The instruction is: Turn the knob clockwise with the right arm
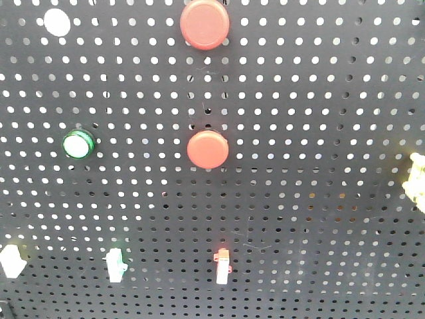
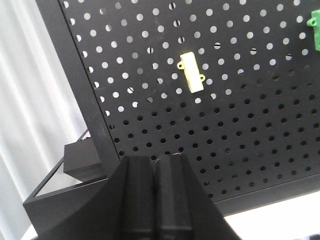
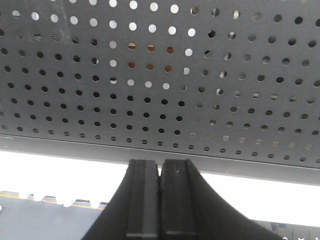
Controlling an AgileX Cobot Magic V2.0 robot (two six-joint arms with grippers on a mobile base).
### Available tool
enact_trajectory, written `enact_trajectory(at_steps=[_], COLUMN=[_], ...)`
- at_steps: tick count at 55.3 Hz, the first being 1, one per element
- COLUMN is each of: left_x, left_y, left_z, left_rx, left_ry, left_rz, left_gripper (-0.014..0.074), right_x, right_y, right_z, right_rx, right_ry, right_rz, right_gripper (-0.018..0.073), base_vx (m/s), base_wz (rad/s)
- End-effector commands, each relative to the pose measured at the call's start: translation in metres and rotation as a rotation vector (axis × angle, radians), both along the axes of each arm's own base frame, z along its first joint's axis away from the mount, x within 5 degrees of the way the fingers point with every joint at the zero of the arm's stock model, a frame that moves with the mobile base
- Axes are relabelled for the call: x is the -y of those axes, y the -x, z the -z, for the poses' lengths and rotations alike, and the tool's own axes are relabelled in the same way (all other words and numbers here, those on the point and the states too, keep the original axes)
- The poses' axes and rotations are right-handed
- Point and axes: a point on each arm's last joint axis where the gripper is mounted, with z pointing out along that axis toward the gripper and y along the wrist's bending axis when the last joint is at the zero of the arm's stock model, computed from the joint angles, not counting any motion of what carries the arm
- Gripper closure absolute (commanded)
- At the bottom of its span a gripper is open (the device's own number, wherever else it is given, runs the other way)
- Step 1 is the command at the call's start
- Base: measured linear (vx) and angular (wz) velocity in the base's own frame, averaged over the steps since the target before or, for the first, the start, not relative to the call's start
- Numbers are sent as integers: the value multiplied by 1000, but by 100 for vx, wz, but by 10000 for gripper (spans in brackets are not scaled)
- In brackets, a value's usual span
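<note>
The black pegboard (image 1: 319,133) fills the front view. On it sit two round red caps, one at the top (image 1: 204,24) and one in the middle (image 1: 208,149), and a green-ringed round part (image 1: 78,144) at the left. A pale yellow lumpy part (image 1: 417,176) is cut off by the right edge. Which of these is the knob I cannot tell. My right gripper (image 3: 160,162) is shut on nothing, low before the board's bottom rail (image 3: 225,162). My left gripper (image 2: 155,159) is shut too, below a small yellow switch (image 2: 191,72). Neither gripper shows in the front view.
Three small switches line the board's lower part: white (image 1: 12,261), green-white (image 1: 115,264) and red-white (image 1: 223,266). A white disc (image 1: 57,22) sits top left. A green part (image 2: 314,31) and a black box (image 2: 82,160) beside the board's frame show in the left wrist view.
</note>
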Motion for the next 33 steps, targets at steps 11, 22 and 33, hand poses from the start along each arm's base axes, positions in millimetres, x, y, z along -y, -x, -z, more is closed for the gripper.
enact_trajectory(at_steps=[11, 22, 33], left_x=[1, 1, 1], left_y=[1, 1, 1], left_z=[3, 3, 3], left_rx=[58, 58, 58], left_ry=[14, 14, 14], left_rz=[13, 13, 13], left_gripper=[603, 603, 603], right_x=[1, 2, 1], right_y=[1, 12, 10], right_z=[-17, -76, -189], right_rx=[209, 401, 519], right_ry=[-38, -68, 18], right_rz=[14, 14, 18], right_gripper=[567, 567, 567], base_vx=[0, 0, 0], base_wz=[0, 0, 0])
